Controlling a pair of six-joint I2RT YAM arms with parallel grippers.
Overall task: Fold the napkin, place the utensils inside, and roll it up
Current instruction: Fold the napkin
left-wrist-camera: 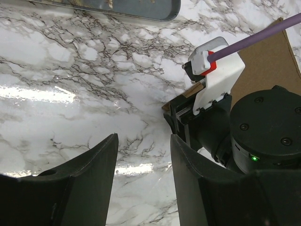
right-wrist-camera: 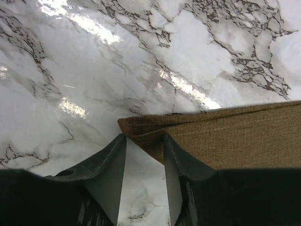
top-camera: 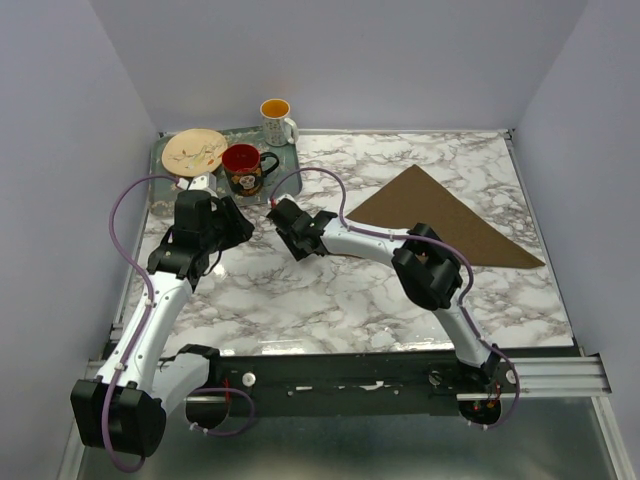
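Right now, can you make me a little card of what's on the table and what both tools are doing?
Napkin: dark brown cloth napkin, folded into a triangle, flat on the white marble table
Left tool: open, above bare marble
Right tool: open, tips at a napkin corner
Far left: grey tray with cream plate and red mug

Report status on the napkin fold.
Left gripper open over marble table. Right gripper open at napkin corner, no grip. Napkin folded triangular. Nothing blocking the corner.
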